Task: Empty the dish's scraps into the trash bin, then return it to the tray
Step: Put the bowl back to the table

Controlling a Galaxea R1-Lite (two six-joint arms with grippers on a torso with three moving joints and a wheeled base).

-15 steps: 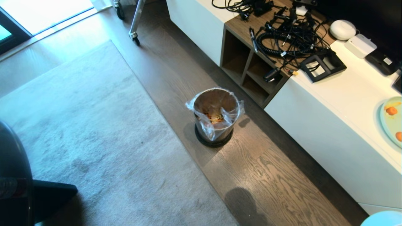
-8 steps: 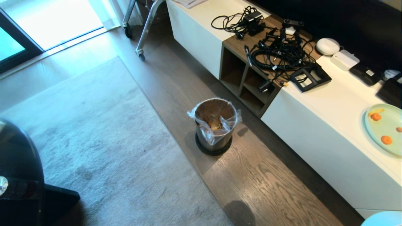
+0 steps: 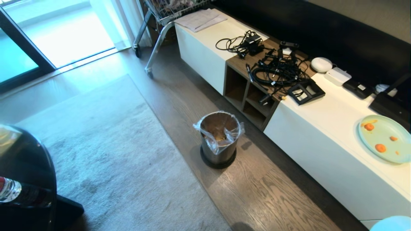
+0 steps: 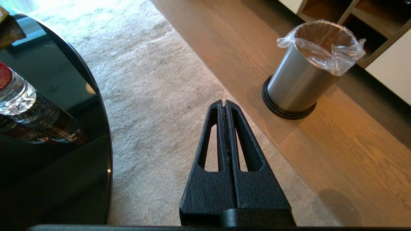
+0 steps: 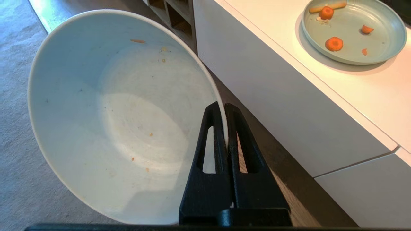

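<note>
1. The left gripper (image 4: 224,104) hung over the grey rug (image 4: 154,96), its two black fingers pressed together, holding nothing.
2. The trash bin (image 4: 300,85) stood upright on the wooden floor (image 4: 353,144), its clear liner ruffled over the rim.
3. A water bottle (image 4: 16,96) stood on a black glass table (image 4: 64,154).

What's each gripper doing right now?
Left gripper: shut, empty, above the rug.
Right gripper: shut on the rim of the dish, now nearly empty.
</note>
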